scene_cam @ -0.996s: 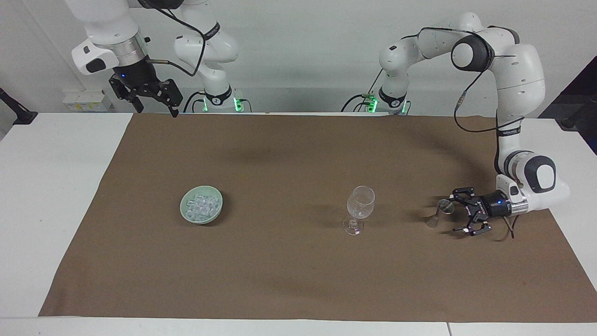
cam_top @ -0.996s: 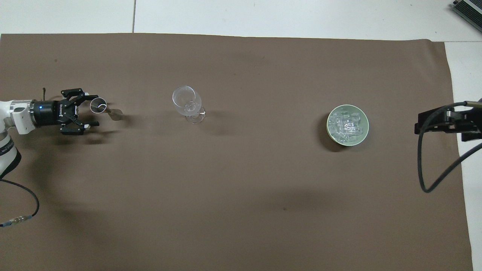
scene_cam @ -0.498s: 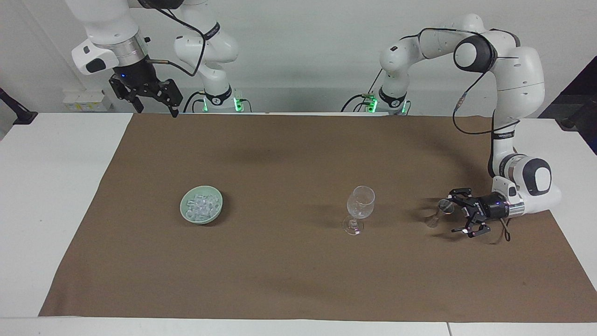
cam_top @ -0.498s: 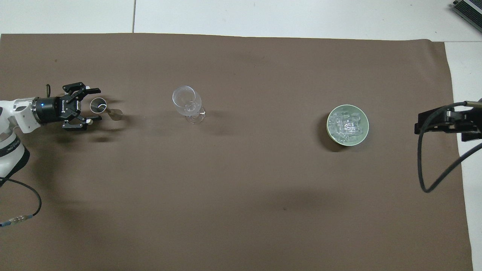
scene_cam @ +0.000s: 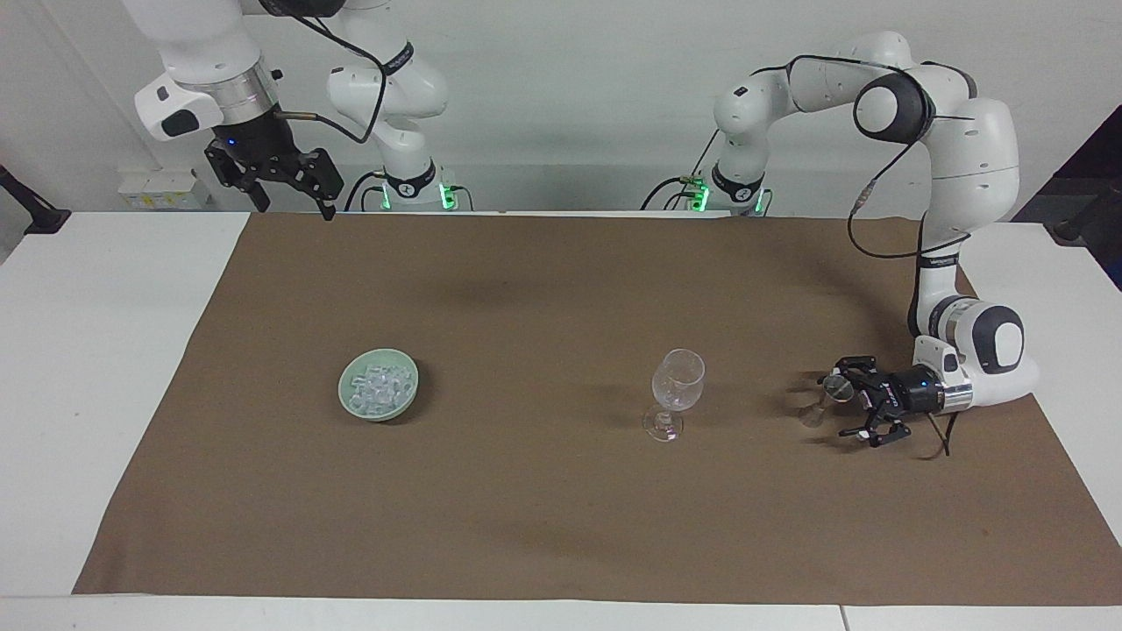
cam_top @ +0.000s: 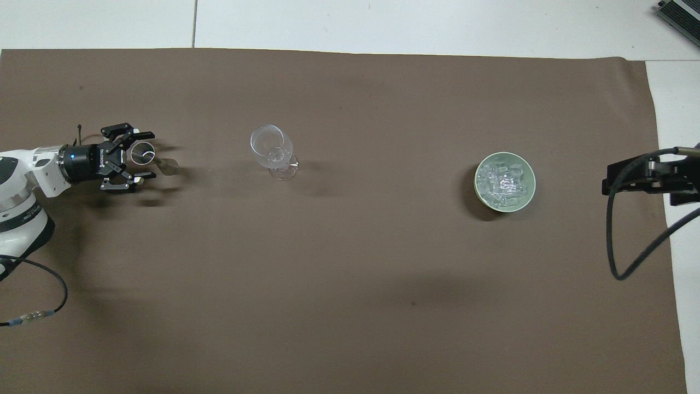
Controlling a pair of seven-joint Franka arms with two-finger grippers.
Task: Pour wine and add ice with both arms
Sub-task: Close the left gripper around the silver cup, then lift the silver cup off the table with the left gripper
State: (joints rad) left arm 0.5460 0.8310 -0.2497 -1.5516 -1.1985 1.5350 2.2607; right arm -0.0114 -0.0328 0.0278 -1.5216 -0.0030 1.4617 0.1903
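From my remote desk I see the left gripper [scene_cam: 848,408] lying low and level over the brown paper sheet [scene_cam: 561,526] at the left arm's end of the white table [scene_cam: 96,350], its black fingers spread wide on either side of a small clear stemmed measuring cup [scene_cam: 831,392]. Whether they touch the cup I cannot tell. In the overhead view that gripper [cam_top: 141,161] sits at nine o'clock, the cup's round mouth [cam_top: 143,152] between its fingertips.

A clear stemmed wine glass [scene_cam: 674,393] stands upright just toward ten o'clock from the overhead view's centre [cam_top: 272,152], between the cup and a pale green round bowl [scene_cam: 349,399], well apart from each.

The ice [scene_cam: 380,388], a heap of small glassy cubes, fills that bowl [cam_top: 478,189], which sits at three o'clock in the overhead view [cam_top: 504,180].

The right gripper [scene_cam: 294,194] waits high over the sheet's edge at the right arm's end, fingers parted and empty.
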